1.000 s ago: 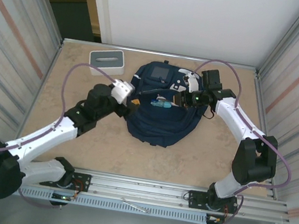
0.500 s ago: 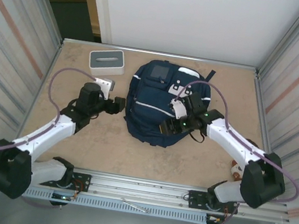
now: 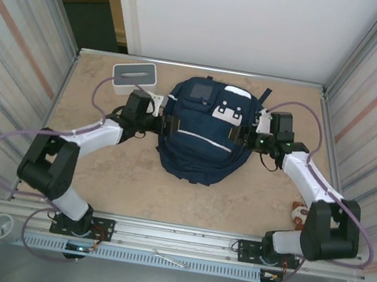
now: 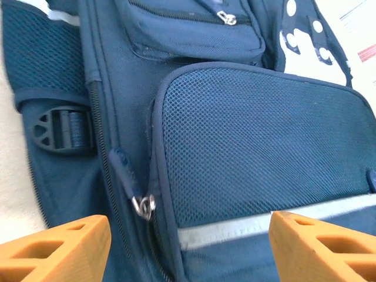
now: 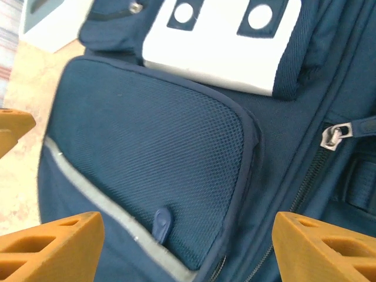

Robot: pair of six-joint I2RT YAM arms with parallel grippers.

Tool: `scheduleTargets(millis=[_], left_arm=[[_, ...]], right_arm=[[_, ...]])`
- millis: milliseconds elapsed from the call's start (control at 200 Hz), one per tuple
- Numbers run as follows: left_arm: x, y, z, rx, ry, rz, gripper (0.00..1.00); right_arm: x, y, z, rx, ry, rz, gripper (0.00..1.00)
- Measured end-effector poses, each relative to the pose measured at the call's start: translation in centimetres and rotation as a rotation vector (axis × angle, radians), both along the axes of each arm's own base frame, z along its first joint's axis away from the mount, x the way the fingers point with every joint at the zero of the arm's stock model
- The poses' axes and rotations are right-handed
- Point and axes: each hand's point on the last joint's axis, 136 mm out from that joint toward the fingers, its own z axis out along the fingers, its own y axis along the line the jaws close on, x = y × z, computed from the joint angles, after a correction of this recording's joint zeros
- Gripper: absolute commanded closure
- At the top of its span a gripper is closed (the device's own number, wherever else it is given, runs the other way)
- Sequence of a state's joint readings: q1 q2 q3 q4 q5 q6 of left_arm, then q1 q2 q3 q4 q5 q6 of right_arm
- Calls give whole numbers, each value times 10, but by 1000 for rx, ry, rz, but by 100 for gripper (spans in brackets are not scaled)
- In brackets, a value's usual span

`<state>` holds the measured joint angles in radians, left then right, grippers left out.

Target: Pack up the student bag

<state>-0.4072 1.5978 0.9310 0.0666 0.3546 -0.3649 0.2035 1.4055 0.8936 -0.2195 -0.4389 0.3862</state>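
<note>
Noted student bag lying mid-tabletop, nearer the far edge. Noted box to its left, by the far-left corner, apart from it. Logged left gripper at the bag's left side and right gripper at its right side, bag between.

Just a grey-and-white box parked near the far-left corner of the beige tabletop.

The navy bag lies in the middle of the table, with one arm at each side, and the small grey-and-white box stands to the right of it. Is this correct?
No. In the top external view the grey-and-white box stands to the left of the student bag, not the right. The rest is as you say.
</note>
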Motion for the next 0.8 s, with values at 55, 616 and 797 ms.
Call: scheduleTargets(millis=[55, 616, 797], left_arm=[[-1, -8, -9, -10, 32, -23, 31], [-85, -106, -36, -173, 159, -317, 49], [-140, -177, -34, -163, 166, -506, 48]], right_arm=[[4, 1, -10, 7, 27, -13, 27], [43, -41, -36, 35, 34, -152, 42], [59, -72, -33, 3, 37, -197, 45]])
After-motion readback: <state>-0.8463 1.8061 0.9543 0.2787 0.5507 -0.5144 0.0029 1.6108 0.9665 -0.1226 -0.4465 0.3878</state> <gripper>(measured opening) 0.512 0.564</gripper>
